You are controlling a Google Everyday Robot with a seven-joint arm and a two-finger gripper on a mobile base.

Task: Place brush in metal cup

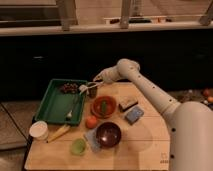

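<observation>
I keep the gripper [99, 80], clamped on the slim white-headed brush [89, 86], centred over the dull grey metal cup [92, 91] near the desk's far edge, lowering gently.

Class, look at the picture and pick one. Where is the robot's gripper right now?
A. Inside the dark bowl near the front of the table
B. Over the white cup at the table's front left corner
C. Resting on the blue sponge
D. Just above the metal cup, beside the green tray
D: the gripper sits at the back of the table, just above the metal cup, which stands by the green tray, and the brush head is at the cup's rim.
</observation>
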